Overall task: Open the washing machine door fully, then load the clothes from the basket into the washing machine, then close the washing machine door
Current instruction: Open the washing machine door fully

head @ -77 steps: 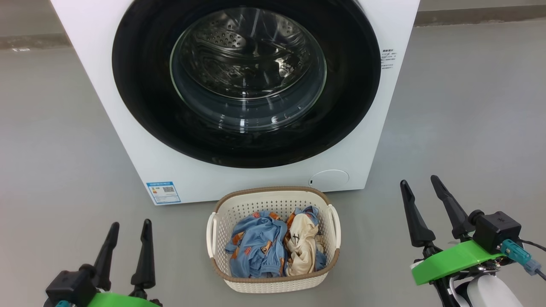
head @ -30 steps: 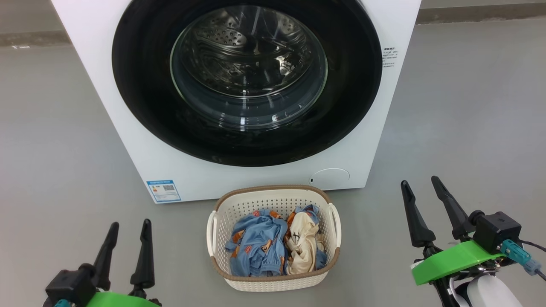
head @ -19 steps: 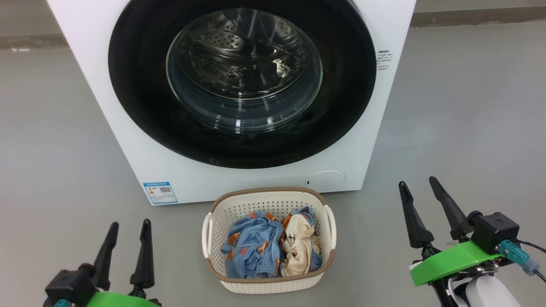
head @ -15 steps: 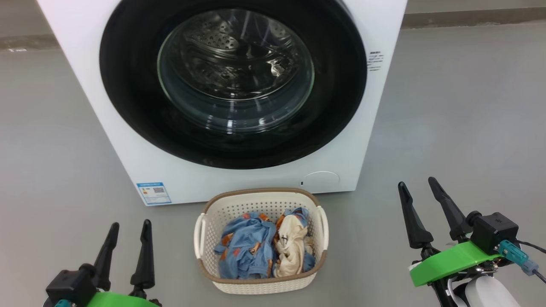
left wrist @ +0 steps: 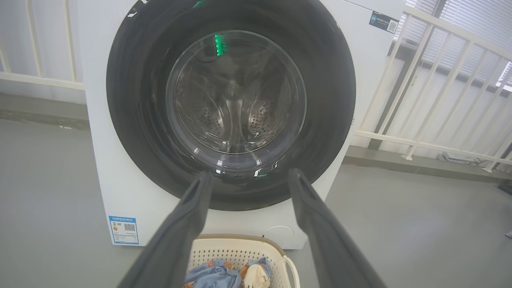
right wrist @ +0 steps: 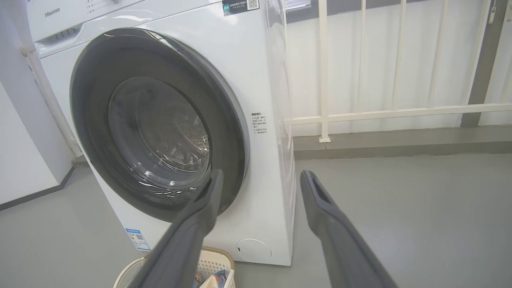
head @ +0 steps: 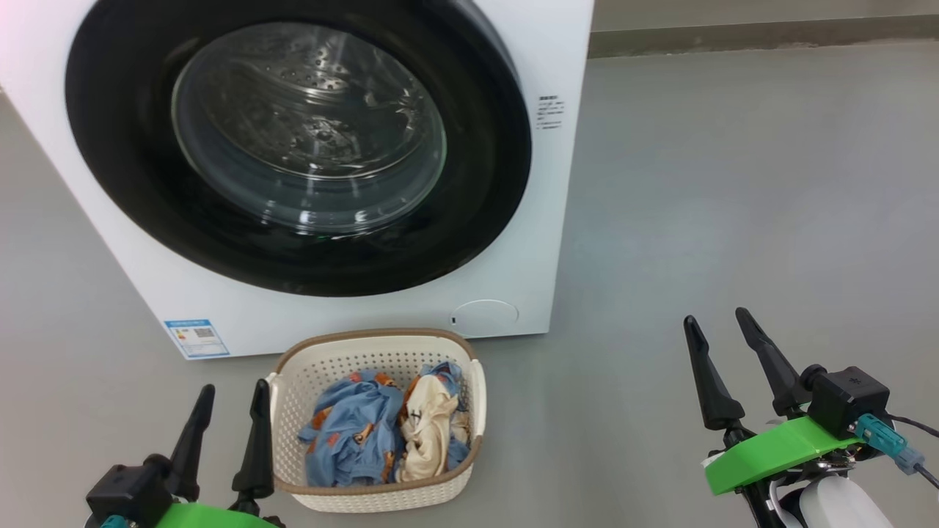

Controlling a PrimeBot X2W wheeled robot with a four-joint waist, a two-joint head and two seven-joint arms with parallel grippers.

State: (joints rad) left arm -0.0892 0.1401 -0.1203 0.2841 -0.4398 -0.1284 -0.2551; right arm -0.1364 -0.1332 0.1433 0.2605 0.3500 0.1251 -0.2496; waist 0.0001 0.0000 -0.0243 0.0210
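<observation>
The white washing machine (head: 546, 59) stands at the head view's upper left, its round black door (head: 484, 176) closed flat against the front, also seen as the door (left wrist: 332, 100) and the door (right wrist: 88, 100) in the wrist views. On the floor before it sits the cream basket (head: 290, 381) holding light blue and cream clothes (head: 352, 433). My left gripper (head: 233, 392) is open at the lower left, its right finger close beside the basket's left rim. My right gripper (head: 715, 321) is open at the lower right, well right of the basket, holding nothing.
Grey floor (head: 733, 183) stretches wide to the right of the machine. A white railing (right wrist: 360, 114) and a low kerb run behind. A blue label sticker (head: 196, 337) and a round lower flap (head: 484, 317) mark the machine's front.
The whole head view has shifted, so the camera has turned right: machine and basket now sit further left in it. Both grippers keep their places and stay open.
</observation>
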